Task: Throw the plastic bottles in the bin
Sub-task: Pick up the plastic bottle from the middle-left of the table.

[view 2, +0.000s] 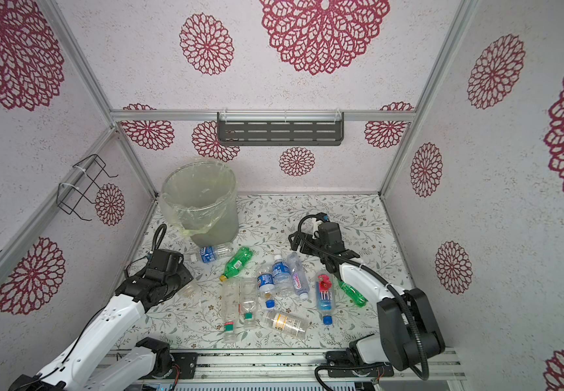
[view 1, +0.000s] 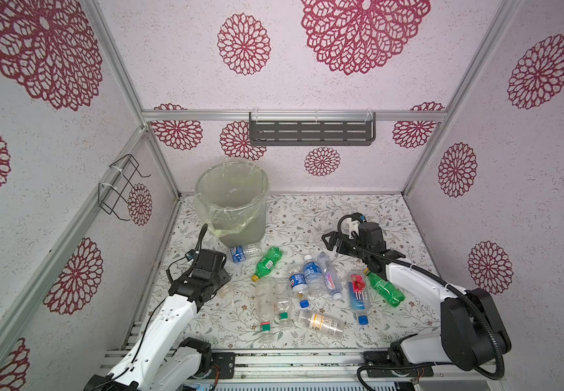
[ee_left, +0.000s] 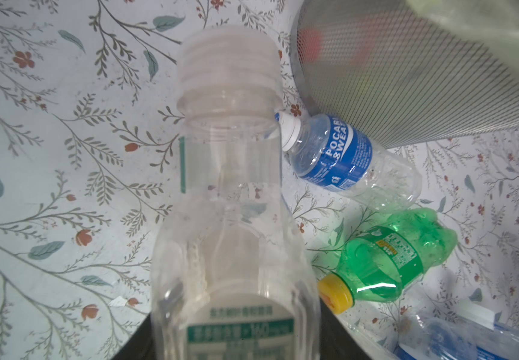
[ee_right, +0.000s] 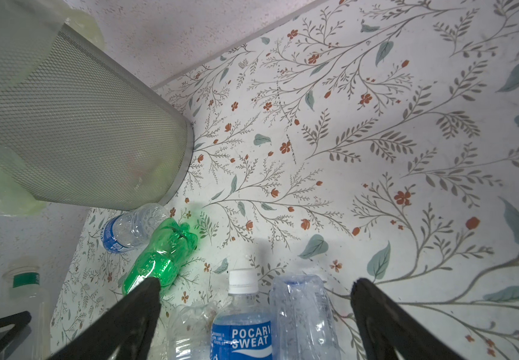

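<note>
- Plainly, our left end effector (view 1: 219, 283) is clenched on a clear bottle (ee_left: 230, 193) with a wide pale cap. It grips the body, so neck and cap jut out ahead of it. Held that way, we judge, the bottle should drop cap first once the grip is let go.
- The bin (view 1: 243, 230) stands near that end effector, off to one side, its rim higher than the end effector. The step in hand, as we read it, is the carry up and over the rim, not yet made.
- Our right end effector (ee_right: 256, 283) is released and holds nothing, its fingers (ee_right: 139, 308) spread wide. Below it, between those fingers, a Pocari Sweat bottle (ee_right: 241, 330) and a thin-walled bottle (ee_right: 302, 311) lie side by side. That looks to us like a line-up for the next pick.
- The other plastic bottles (view 1: 311, 275), ten or so, lie on their sides on the table (view 1: 307, 216) between the two end effectors, many touching one another.
- A blue-labelled bottle (view 1: 241, 253) lies against the foot of the bin, with a green bottle (view 1: 268, 262) just beside it.
- The bin has a mesh wall, and a thin clear bag (view 1: 226, 220) folded over the rim lines it.
- Through the mesh a red blur and some pale shapes show low down. Something is inside, but we cannot tell what or how many.
</note>
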### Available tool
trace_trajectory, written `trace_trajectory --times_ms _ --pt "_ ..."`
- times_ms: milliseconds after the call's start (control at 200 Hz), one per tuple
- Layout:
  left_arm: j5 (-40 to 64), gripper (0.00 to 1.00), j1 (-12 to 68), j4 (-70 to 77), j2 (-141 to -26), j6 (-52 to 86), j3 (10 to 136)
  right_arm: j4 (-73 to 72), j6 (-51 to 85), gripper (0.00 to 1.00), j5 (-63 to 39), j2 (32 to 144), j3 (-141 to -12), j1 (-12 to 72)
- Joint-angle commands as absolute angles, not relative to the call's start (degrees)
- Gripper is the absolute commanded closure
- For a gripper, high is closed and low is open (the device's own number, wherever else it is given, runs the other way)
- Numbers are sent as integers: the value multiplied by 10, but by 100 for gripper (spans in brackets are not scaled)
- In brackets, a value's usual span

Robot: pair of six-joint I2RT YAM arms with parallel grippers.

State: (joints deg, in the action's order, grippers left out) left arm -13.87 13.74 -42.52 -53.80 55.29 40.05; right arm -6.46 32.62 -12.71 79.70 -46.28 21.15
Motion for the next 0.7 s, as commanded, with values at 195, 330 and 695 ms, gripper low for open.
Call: trace_trajectory --times_ms 195,330,695 --pt "-131 44 58 -464 -502 496 466 -66 335 1 -127 792 -484 208" --pt "-106 44 15 -464 -502 473 489 -61 336 1 -121 789 -480 209" --pt "-59 43 -63 -444 -511 438 543 -50 337 1 -106 777 -470 209"
